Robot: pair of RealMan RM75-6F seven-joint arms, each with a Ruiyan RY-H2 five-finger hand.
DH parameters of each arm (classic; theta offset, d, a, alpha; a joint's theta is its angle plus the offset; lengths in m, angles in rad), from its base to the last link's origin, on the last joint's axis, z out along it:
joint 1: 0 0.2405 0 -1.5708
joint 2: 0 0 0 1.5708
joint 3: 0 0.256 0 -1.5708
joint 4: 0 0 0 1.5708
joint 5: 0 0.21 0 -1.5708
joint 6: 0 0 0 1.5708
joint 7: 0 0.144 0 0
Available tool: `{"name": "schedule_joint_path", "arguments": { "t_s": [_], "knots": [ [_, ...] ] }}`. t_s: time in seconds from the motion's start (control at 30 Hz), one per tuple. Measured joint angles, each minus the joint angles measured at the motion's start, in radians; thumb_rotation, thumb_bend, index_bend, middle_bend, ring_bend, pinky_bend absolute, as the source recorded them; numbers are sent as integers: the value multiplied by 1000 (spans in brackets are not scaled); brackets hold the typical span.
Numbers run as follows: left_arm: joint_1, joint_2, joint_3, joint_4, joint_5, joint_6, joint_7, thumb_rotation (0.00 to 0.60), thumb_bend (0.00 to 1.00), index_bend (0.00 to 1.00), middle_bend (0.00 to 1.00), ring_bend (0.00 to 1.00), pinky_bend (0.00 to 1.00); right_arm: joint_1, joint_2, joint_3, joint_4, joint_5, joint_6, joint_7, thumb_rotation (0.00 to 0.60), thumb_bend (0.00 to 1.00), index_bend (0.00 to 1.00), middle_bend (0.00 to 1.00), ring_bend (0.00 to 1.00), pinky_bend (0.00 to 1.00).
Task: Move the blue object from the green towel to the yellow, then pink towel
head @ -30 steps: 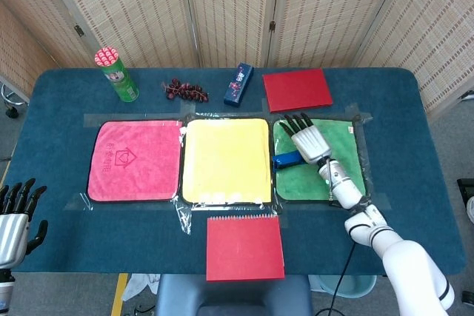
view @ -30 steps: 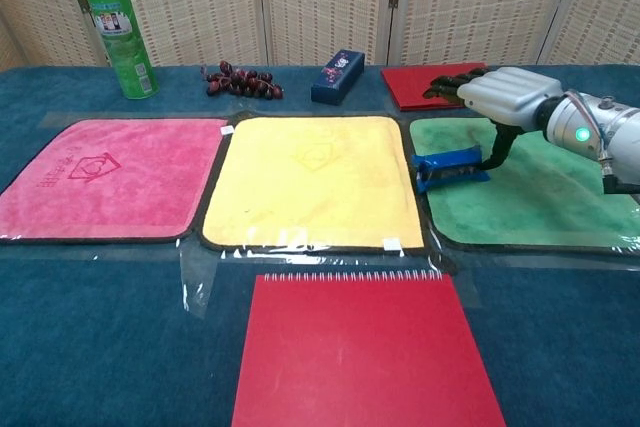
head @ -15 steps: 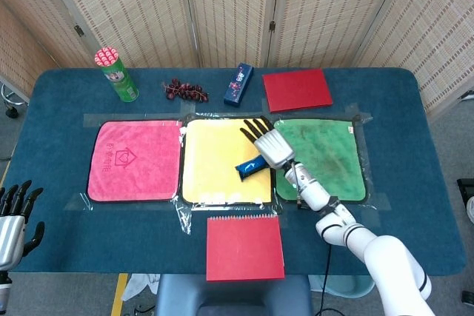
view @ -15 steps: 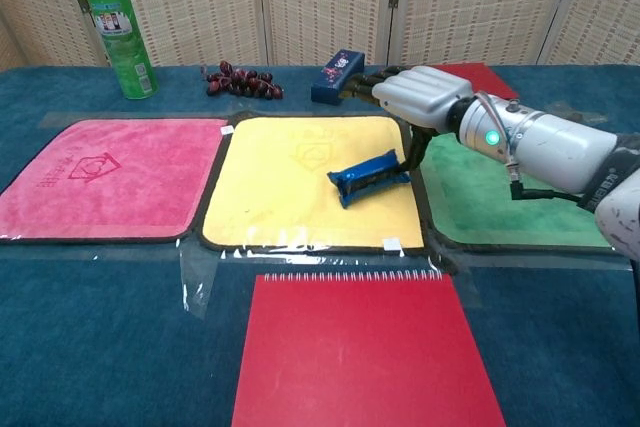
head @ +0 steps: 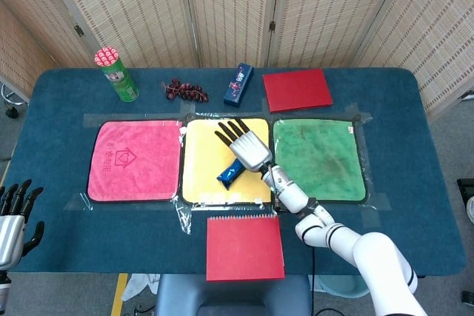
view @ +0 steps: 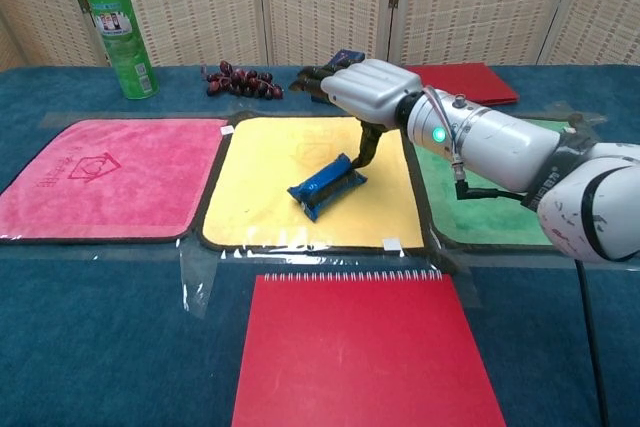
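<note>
Lying on the yellow towel [head: 226,159], right of its middle, the blue object [head: 229,173] sat tilted under the right hand [head: 244,146]. That hand hovered flat with fingers [head: 226,132] spread apart, and its thumb [view: 366,150] reached down to touch the object's end. The pink towel [head: 135,160] lay left of the yellow towel, the green towel [head: 318,158] right. The left hand [head: 15,216] rested far left, fingers apart.
</note>
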Motion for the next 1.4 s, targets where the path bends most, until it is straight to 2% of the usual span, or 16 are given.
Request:
{"name": "schedule_joint_path", "arguments": {
  "t_s": [0.33,0.5,0.77,1.1,1.4],
  "knots": [
    [-37,-12,-10,-12,18,-33,19,600,483,175,81,82,12,-111,147,-40,-197,16,53,-109,600,127,0,0,0,0],
    [-36,-12,-7,-18,25,-25,23,600,483,175,81,82,12,-114,142,-49,-217,28,28,-144,600,127,0,0,0,0],
    [-15,-9,1,-8,11,-11,3,600,483,175,81,82,12,-68,63,-42,-136,27,-17,-146,600,127,0,0,0,0],
    [8,0,9,12,-1,6,-23,600,483,175,81,82,11,42,-58,-8,27,18,-70,-118,600,127,0,0,0,0],
    [21,9,14,10,-1,17,-28,600,482,176,81,82,11,152,-148,34,123,12,-81,-109,600,126,0,0,0,0]
  ]
}}
